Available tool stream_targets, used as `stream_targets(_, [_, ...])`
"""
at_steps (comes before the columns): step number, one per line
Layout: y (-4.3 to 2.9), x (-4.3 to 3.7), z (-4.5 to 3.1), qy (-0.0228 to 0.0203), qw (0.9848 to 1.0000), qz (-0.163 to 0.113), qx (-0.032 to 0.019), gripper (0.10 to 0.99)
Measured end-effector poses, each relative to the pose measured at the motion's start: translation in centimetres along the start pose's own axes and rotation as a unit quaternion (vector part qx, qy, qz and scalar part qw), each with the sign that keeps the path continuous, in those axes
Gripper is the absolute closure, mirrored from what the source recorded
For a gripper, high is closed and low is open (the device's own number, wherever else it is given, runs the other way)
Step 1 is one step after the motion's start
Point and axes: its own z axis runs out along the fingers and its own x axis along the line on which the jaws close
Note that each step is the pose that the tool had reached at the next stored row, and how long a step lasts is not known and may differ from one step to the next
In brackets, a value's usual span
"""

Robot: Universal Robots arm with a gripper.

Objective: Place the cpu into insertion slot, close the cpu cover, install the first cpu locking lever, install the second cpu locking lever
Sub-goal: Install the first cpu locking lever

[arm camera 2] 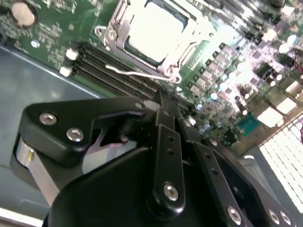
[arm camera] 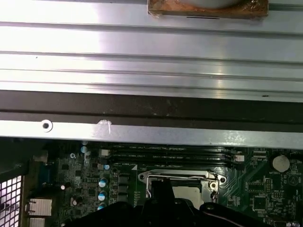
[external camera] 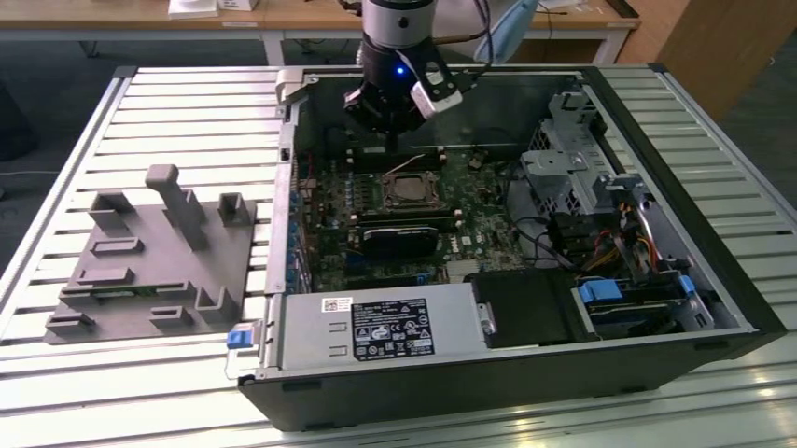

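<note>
The cpu (arm camera 2: 158, 30), a pale square chip, lies in the insertion slot (external camera: 409, 191) on the green motherboard. The silvery cpu cover (arm camera 2: 118, 28) is folded down around it as a frame. A thin wire locking lever (arm camera 2: 137, 74) runs along the socket's edge next to the memory slots (arm camera 2: 104, 66), a little off the frame. My gripper (arm camera 2: 163, 98) hangs just above the board beside that edge, shut with nothing between its fingers. In the exterior view the gripper (external camera: 395, 147) is just behind the socket. The first wrist view shows the cover (arm camera: 177, 176) ahead of the gripper (arm camera: 161, 187).
The open computer case (external camera: 697, 243) lies on a slatted metal table. A black block (external camera: 398, 238) sits in front of the socket, a power supply (external camera: 373, 331) nearer the front, and a drive cage (external camera: 566, 168) on the exterior view's right. A grey fixture (external camera: 149, 257) stands on the exterior view's left.
</note>
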Motion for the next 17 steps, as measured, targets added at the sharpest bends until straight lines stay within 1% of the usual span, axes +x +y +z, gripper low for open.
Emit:
stream_targets(1, [-0.03, 0.0, 0.03, -0.0002, 1.0, 0.0, -0.0062, 0.973])
stream_targets(2, [-0.06, 0.0, 0.06, -0.0004, 0.9999, 0.0, -0.0143, 0.973])
stream_targets(3, [-0.08, 0.0, 0.09, -0.0004, 0.9998, 0.0, -0.0178, 0.973])
stream_targets(5, [-0.08, -0.12, 0.15, -0.0004, 0.9998, 0.0, -0.018, 0.973])
stream_targets(11, [-0.11, -0.98, 0.65, -0.0004, 0.9998, 0.0, -0.0178, 0.973])
stream_targets(14, [-0.14, -1.15, 1.01, -0.0004, 0.9998, 0.0, -0.0176, 0.973])
stream_targets(16, [-0.16, -1.2, 1.28, -0.0002, 0.9999, -0.001, -0.0163, 0.973])
stream_targets(17, [-0.17, -1.2, 1.39, 0.0002, 0.9998, -0.007, -0.0163, 0.973])
